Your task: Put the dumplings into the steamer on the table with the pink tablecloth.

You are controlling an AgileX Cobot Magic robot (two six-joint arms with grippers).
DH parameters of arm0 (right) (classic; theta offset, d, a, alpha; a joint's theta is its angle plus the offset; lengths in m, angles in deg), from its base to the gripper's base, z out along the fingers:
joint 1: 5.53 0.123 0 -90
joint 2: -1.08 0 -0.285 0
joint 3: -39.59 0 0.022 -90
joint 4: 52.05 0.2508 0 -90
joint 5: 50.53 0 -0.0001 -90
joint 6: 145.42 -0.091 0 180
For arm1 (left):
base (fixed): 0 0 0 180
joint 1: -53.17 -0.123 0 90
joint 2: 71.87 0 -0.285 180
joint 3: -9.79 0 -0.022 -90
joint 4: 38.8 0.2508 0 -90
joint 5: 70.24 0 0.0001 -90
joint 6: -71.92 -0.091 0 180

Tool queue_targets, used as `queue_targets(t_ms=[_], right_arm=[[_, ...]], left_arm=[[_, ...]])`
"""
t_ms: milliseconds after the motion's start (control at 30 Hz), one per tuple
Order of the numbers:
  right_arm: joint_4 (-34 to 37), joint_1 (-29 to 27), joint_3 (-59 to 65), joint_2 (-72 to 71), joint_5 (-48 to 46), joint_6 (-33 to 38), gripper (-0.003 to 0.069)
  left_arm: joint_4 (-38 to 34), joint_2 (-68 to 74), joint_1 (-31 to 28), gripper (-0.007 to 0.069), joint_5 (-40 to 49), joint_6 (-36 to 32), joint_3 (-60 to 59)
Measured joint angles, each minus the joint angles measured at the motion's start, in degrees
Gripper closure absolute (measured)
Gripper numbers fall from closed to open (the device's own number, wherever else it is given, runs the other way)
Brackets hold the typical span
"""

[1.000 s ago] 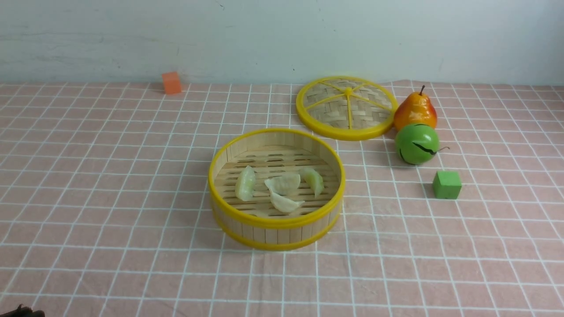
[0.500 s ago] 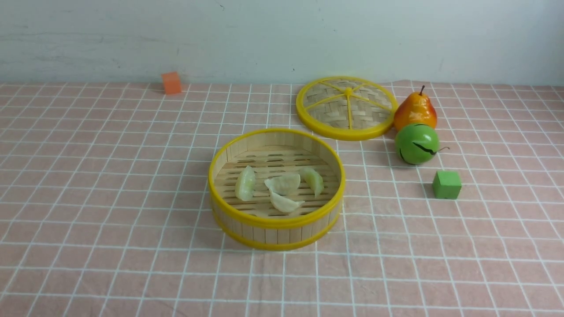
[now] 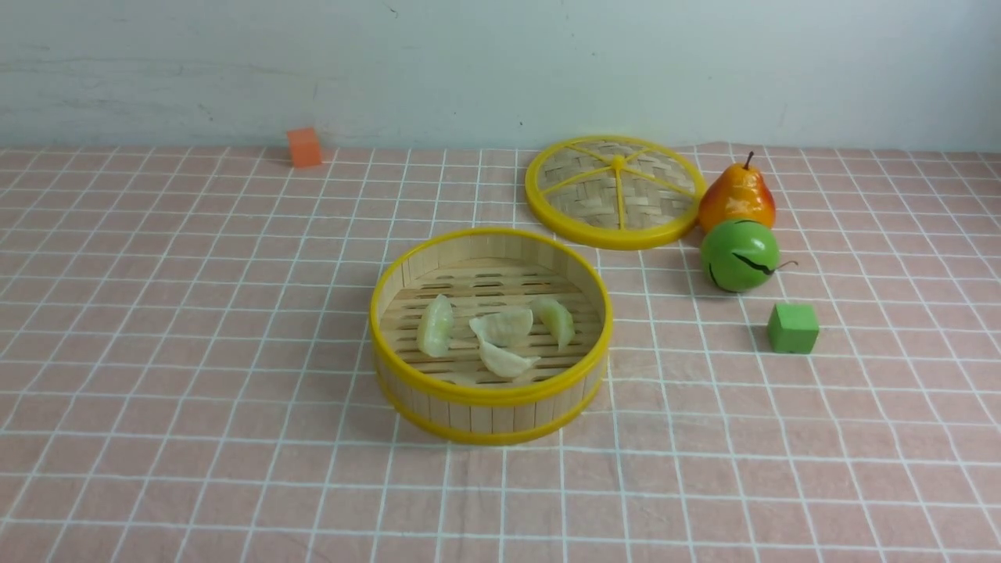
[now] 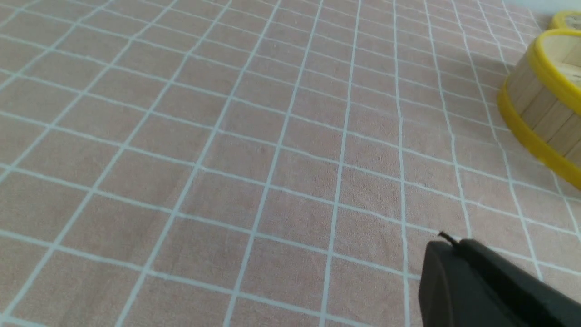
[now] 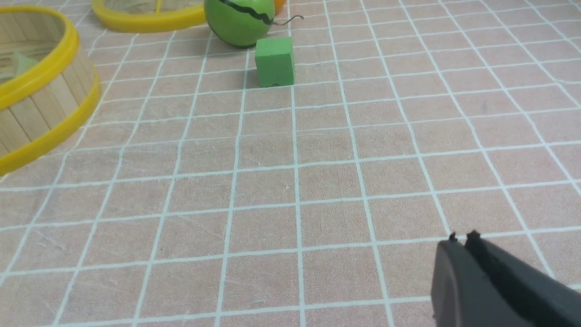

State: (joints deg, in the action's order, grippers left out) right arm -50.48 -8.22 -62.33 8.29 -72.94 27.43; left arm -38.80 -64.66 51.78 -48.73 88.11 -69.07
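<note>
Dumplings (image 3: 500,332) are seen inside the steamer (image 3: 491,395), well apart from the left gripper (image 4: 447,247) and right gripper (image 5: 460,243), both clenched on nothing.

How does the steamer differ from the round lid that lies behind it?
The steamer is a deep basket with upright slat walls; the lid is flat and woven, with yellow spokes. The steamer holds four dumplings; the lid carries nothing. The steamer stands apart from other things; the lid lies right beside the pear. Both are round, with yellow rims, on the pink tablecloth.
</note>
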Motion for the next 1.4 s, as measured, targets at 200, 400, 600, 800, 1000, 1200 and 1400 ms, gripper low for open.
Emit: queue_targets(t_ms=[200, 400, 600, 800, 1000, 1200, 1400], right_arm=[[0.0, 0.0, 0.0, 0.0, 0.0, 0.0, 0.0628], [0.0, 0.0, 0.0, 0.0, 0.0, 0.0, 0.0622], [0.0, 0.0, 0.0, 0.0, 0.0, 0.0, 0.0615], [0.0, 0.0, 0.0, 0.0, 0.0, 0.0, 0.0606], [0.0, 0.0, 0.0, 0.0, 0.0, 0.0, 0.0597], [0.0, 0.0, 0.0, 0.0, 0.0, 0.0, 0.0587], [0.0, 0.0, 0.0, 0.0, 0.0, 0.0, 0.0580]], left_arm=[[0.0, 0.0, 0.0, 0.0638, 0.0, 0.0, 0.0], [0.0, 0.0, 0.0, 0.0638, 0.0, 0.0, 0.0], [0.0, 0.0, 0.0, 0.0638, 0.1, 0.0, 0.0], [0.0, 0.0, 0.0, 0.0638, 0.1, 0.0, 0.0], [0.0, 0.0, 0.0, 0.0638, 0.2, 0.0, 0.0], [0.0, 0.0, 0.0, 0.0638, 0.2, 0.1, 0.0], [0.0, 0.0, 0.0, 0.0638, 0.2, 0.1, 0.0]])
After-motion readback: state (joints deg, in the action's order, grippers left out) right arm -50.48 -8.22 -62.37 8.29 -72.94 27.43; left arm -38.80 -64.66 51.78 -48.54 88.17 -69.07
